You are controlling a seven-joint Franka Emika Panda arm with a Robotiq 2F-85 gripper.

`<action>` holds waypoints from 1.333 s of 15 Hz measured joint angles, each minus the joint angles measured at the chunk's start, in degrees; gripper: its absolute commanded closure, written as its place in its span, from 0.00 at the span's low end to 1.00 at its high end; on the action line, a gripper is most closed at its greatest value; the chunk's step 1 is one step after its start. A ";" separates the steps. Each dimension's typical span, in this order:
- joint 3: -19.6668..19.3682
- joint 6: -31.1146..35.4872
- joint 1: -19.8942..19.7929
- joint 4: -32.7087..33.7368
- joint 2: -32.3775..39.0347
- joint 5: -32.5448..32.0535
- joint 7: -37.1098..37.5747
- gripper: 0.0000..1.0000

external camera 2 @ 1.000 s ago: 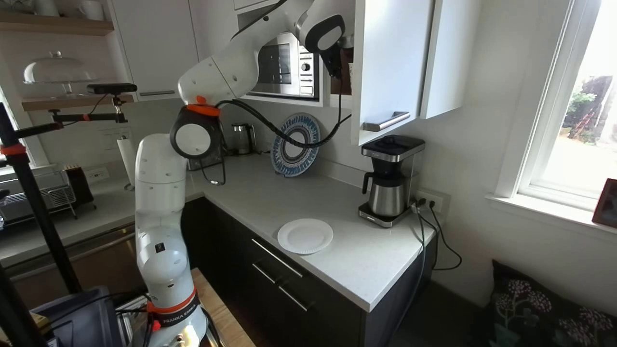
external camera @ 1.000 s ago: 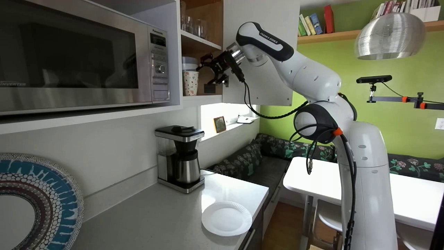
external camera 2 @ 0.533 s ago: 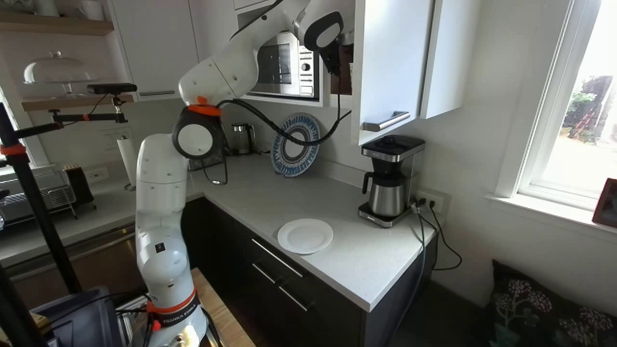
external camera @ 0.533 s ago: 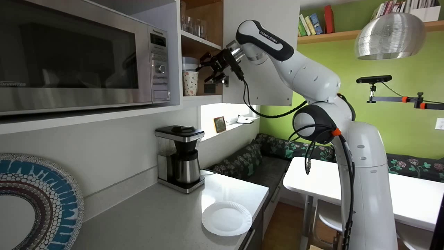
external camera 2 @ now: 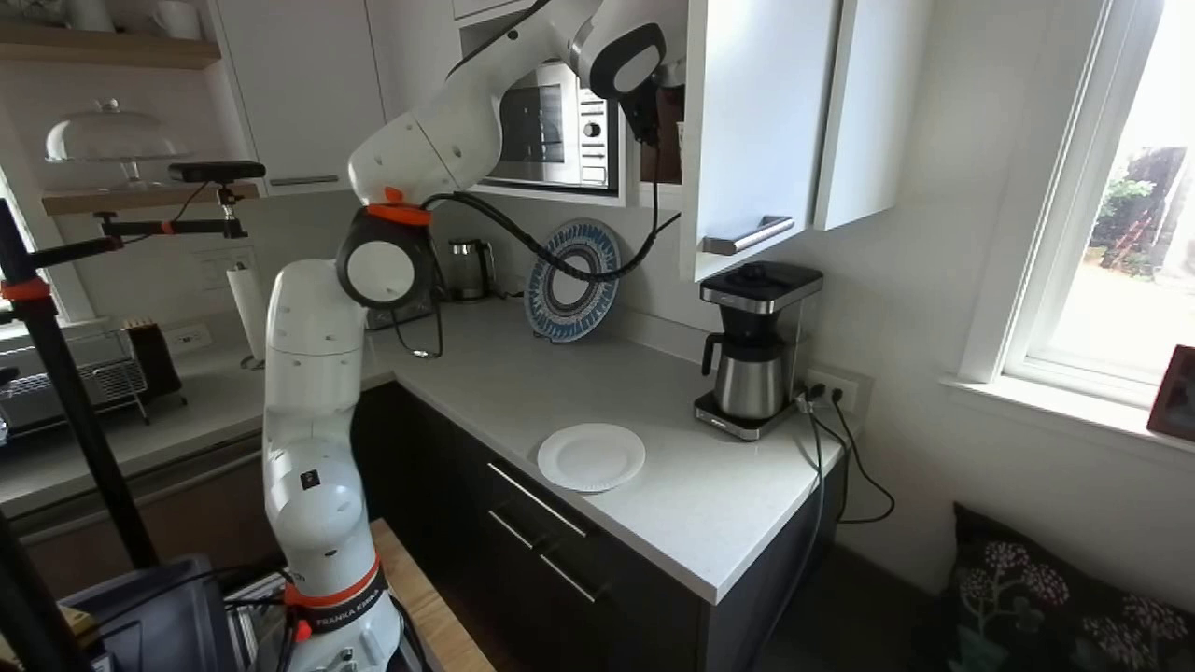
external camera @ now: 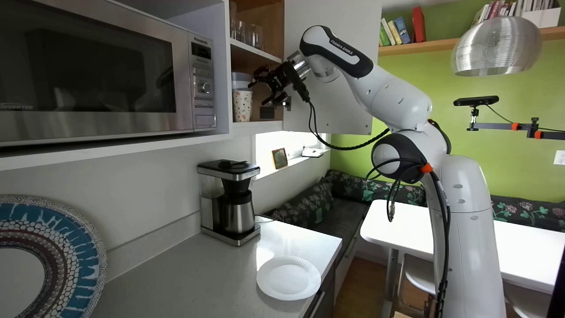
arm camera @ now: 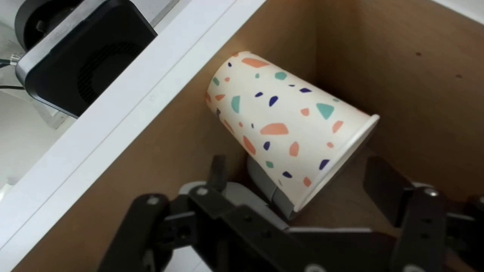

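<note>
A paper cup with orange, teal and navy spots stands on the open cupboard's lower shelf; the same cup shows in an exterior view. Grey containers are beside and behind it, and part of a grey container shows past the cup in the wrist view. My gripper is open, its dark fingers wide apart. The cup's rim appears between them in that view, touching neither; depth is hard to judge. In an exterior view the gripper is just right of the cup.
The open cupboard door is close behind the wrist. A microwave sits left of the cupboard, and glasses are on the upper shelf. Below, the counter holds a coffee maker, a white plate and a patterned platter.
My gripper and the arm's elbow have barely moved. The cup and the plate have stayed put.
</note>
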 measured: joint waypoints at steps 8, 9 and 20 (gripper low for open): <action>0.07 1.82 0.33 0.66 1.17 0.02 0.69 0.00; 0.08 1.83 0.54 0.66 1.38 -0.03 0.69 0.01; 0.05 1.72 0.94 0.78 1.47 -0.01 0.48 0.95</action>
